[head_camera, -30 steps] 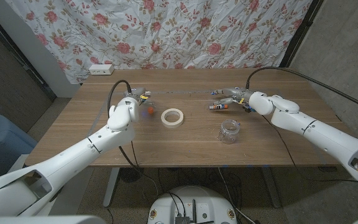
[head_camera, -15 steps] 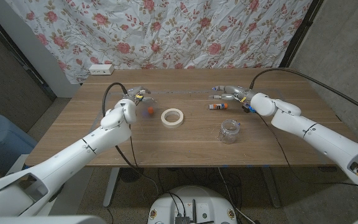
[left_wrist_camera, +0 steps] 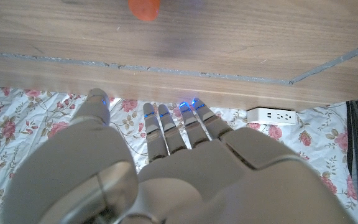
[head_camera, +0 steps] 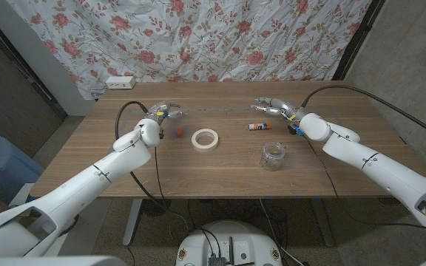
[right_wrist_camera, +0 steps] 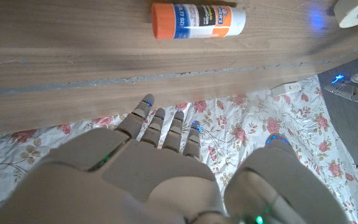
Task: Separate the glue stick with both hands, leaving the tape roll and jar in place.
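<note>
The glue stick body (head_camera: pixel 258 126), white with an orange end, lies on its side on the table; the right wrist view shows it as well (right_wrist_camera: pixel 197 20). Its small orange cap (head_camera: pixel 177 132) sits apart, left of the tape roll, and appears blurred in the left wrist view (left_wrist_camera: pixel 145 7). My left hand (head_camera: pixel 165 112) hovers beyond the cap with its fingers (left_wrist_camera: pixel 166 127) extended and nothing in them. My right hand (head_camera: pixel 272 106) is beyond the glue stick body, fingers (right_wrist_camera: pixel 163 127) apart and holding nothing.
A cream tape roll (head_camera: pixel 205 138) lies mid-table between cap and glue stick body. A clear glass jar (head_camera: pixel 273 156) stands nearer the front, right of centre. A white power strip (head_camera: pixel 120 82) rests at the far left edge, before a floral curtain.
My right hand rose away from the glue stick body, which still lies on the table. My left hand also pulled away from the orange cap.
</note>
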`<move>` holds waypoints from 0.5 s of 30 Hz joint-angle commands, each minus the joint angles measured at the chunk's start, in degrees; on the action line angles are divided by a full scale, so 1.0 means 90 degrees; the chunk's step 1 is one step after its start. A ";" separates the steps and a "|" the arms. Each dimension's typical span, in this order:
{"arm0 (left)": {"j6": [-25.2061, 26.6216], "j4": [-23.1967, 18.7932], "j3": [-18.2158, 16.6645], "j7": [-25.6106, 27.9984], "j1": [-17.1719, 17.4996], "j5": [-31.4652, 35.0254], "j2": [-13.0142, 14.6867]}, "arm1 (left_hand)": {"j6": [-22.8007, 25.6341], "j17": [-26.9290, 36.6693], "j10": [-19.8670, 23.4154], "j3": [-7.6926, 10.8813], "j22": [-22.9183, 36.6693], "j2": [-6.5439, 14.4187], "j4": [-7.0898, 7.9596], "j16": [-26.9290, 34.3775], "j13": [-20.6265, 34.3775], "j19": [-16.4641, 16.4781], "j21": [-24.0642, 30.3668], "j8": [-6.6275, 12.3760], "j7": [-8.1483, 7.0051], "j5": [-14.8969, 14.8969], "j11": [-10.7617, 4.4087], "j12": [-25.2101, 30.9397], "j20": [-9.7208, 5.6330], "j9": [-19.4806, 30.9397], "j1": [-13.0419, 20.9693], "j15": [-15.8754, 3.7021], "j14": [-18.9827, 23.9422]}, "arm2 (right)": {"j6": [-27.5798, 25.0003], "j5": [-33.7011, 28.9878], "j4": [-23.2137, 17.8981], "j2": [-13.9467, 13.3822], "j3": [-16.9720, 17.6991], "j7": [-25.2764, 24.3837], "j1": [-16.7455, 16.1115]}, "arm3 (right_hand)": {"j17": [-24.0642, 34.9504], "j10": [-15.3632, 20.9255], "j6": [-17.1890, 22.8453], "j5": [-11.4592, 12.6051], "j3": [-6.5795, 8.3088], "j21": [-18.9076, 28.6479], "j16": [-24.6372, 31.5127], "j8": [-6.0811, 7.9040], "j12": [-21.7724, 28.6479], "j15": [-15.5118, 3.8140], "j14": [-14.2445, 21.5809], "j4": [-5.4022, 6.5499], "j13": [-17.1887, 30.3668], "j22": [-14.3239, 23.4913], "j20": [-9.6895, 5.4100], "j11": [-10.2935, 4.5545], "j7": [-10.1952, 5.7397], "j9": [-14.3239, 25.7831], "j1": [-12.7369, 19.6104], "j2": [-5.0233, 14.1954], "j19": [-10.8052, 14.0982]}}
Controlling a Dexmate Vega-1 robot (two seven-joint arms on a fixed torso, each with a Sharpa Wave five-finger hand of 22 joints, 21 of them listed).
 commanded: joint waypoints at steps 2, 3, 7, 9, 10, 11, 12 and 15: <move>-0.1194 0.0541 -0.0551 0.0667 0.0314 -0.1420 -0.0193 | -0.0013 0.0023 -0.0004 0.0055 0.0013 0.0153 0.0059 0.0030 0.0019 0.0021 0.0037 0.0033 0.0034 -0.0015 0.0064 0.0044 -0.0025 0.0007 -0.0065 -0.0018 0.0001 | 0.0198 0.0918 0.0110 0.0138 0.0328 -0.0398 -0.0313 | -0.0010 0.0022 0.0122 -0.0041 -0.0004 0.0056 0.0062 0.0081 0.0044 -0.0033 0.0141 0.0062 0.0013 0.0011 -0.0050 -0.0012 -0.0004 0.0015 -0.0143 0.0005 0.0103; -0.1276 0.0565 -0.0586 0.0761 0.0350 -0.1491 -0.0228 | -0.0012 0.0022 0.0000 0.0060 0.0013 0.0166 0.0062 0.0030 0.0019 0.0027 0.0039 0.0034 0.0037 -0.0015 0.0072 0.0047 -0.0028 0.0007 -0.0070 -0.0013 0.0002 | 0.0226 0.0972 0.0129 0.0143 0.0345 -0.0411 -0.0326 | -0.0017 0.0059 0.0137 -0.0046 -0.0009 0.0055 0.0062 0.0084 0.0058 -0.0030 0.0153 0.0067 0.0012 0.0010 -0.0051 -0.0010 -0.0004 0.0015 -0.0156 0.0007 0.0112; -0.1439 0.0606 -0.0594 0.0951 0.0386 -0.1635 -0.0259 | -0.0005 0.0020 0.0007 0.0076 0.0013 0.0208 0.0068 0.0031 0.0018 0.0033 0.0041 0.0039 0.0045 -0.0012 0.0070 0.0052 -0.0036 0.0005 -0.0088 -0.0007 0.0010 | 0.0354 0.1237 0.0194 0.0174 0.0479 -0.0552 -0.0439 | -0.0035 0.0081 0.0181 -0.0059 -0.0019 0.0057 0.0065 0.0094 0.0064 -0.0027 0.0188 0.0079 0.0009 0.0010 -0.0049 0.0002 0.0004 0.0013 -0.0186 0.0017 0.0148; -0.1571 0.0642 -0.0637 0.1085 0.0429 -0.1741 -0.0318 | -0.0008 0.0018 0.0009 0.0082 0.0013 0.0227 0.0071 0.0033 0.0018 0.0041 0.0043 0.0039 0.0050 -0.0011 0.0070 0.0053 -0.0046 0.0005 -0.0101 -0.0012 0.0021 | 0.0346 0.1334 0.0158 0.0157 0.0537 -0.0606 -0.0495 | -0.0044 0.0099 0.0195 -0.0065 -0.0023 0.0060 0.0072 0.0095 0.0070 -0.0034 0.0219 0.0086 0.0008 0.0010 -0.0062 0.0014 0.0008 0.0012 -0.0201 0.0023 0.0173; -0.1628 0.0656 -0.0657 0.1164 0.0451 -0.1782 -0.0349 | -0.0010 0.0017 0.0011 0.0085 0.0013 0.0236 0.0072 0.0036 0.0018 0.0043 0.0043 0.0039 0.0054 -0.0011 0.0073 0.0055 -0.0046 0.0004 -0.0108 -0.0013 0.0030 | 0.0408 0.1435 0.0170 0.0167 0.0585 -0.0619 -0.0529 | -0.0049 0.0101 0.0201 -0.0068 -0.0026 0.0062 0.0070 0.0095 0.0069 -0.0038 0.0224 0.0088 0.0007 0.0010 -0.0064 0.0017 0.0013 0.0012 -0.0208 0.0024 0.0186; -0.1671 0.0671 -0.0672 0.1248 0.0466 -0.1810 -0.0381 | -0.0010 0.0016 0.0013 0.0088 0.0013 0.0244 0.0073 0.0036 0.0018 0.0046 0.0044 0.0039 0.0055 -0.0011 0.0072 0.0056 -0.0047 0.0004 -0.0112 -0.0009 0.0032 | 0.0450 0.1520 0.0181 0.0177 0.0621 -0.0628 -0.0555 | -0.0051 0.0105 0.0209 -0.0070 -0.0028 0.0063 0.0070 0.0097 0.0070 -0.0038 0.0226 0.0089 0.0007 0.0010 -0.0064 0.0017 0.0008 0.0012 -0.0211 0.0024 0.0192; -0.1753 0.0696 -0.0693 0.1319 0.0490 -0.1850 -0.0407 | -0.0011 0.0016 0.0013 0.0091 0.0013 0.0251 0.0073 0.0036 0.0018 0.0047 0.0044 0.0039 0.0054 -0.0010 0.0073 0.0056 -0.0049 0.0004 -0.0116 -0.0010 0.0036 | 0.0472 0.1565 0.0185 0.0174 0.0634 -0.0623 -0.0565 | -0.0057 0.0105 0.0228 -0.0073 -0.0030 0.0061 0.0073 0.0102 0.0069 -0.0035 0.0244 0.0090 0.0006 0.0010 -0.0063 0.0016 0.0021 0.0011 -0.0217 0.0026 0.0198; -0.2101 0.0834 -0.0808 0.1489 0.0572 -0.2086 -0.0543 | -0.0020 0.0014 0.0021 0.0100 0.0012 0.0274 0.0074 0.0038 0.0017 0.0055 0.0046 0.0037 0.0061 -0.0009 0.0073 0.0060 -0.0051 0.0003 -0.0130 -0.0023 0.0048 | 0.0585 0.1776 0.0250 0.0225 0.0695 -0.0609 -0.0597 | -0.0072 0.0119 0.0254 -0.0081 -0.0035 0.0056 0.0075 0.0105 0.0072 -0.0044 0.0273 0.0091 0.0004 0.0010 -0.0064 0.0021 0.0028 0.0011 -0.0227 0.0029 0.0208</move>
